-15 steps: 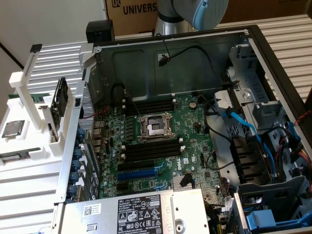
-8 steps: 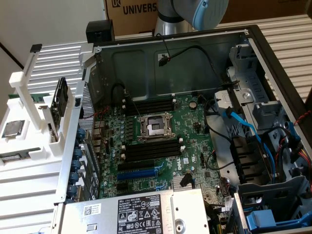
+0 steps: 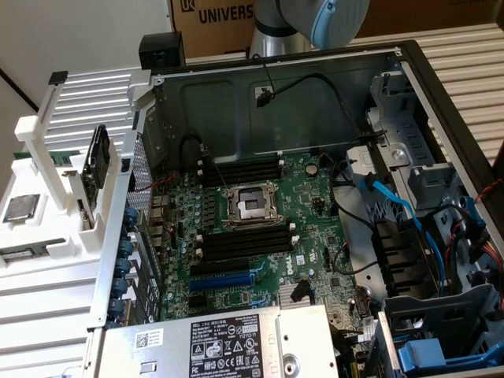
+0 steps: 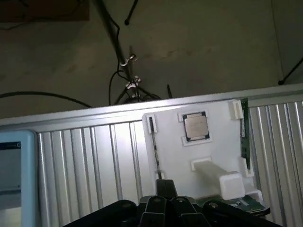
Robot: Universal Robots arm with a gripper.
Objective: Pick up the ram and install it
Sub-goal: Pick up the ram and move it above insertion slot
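RAM (image 4: 244,127): dk-green strip, set on edge in clips along one side of the white fixture (image 4: 170,142). In the exterior view it's a green sliver (image 3: 53,157) behind the white post (image 3: 31,138).
RAM vs board: outside the PC case (image 3: 441,87), well apart from the motherboard (image 3: 315,236).
Gripper (image 4: 164,189): dark linkage by the fixture's near edge, apart from the RAM. Wide or narrow: can't tell.
Fixture: white, on the ribbed table (image 4: 85,170), at the exterior view's left of the case. Holds a CPU chip (image 4: 195,126) flat in a recess; blocky white post (image 4: 220,177) just beside the RAM.
Board: black memory slots (image 3: 240,169) w/ white end clips on both sides of the CPU socket (image 3: 250,206); blue slot (image 3: 224,278) nearer the PSU.
Arm (image 3: 331,20): grey-blue joint above the case's far wall.
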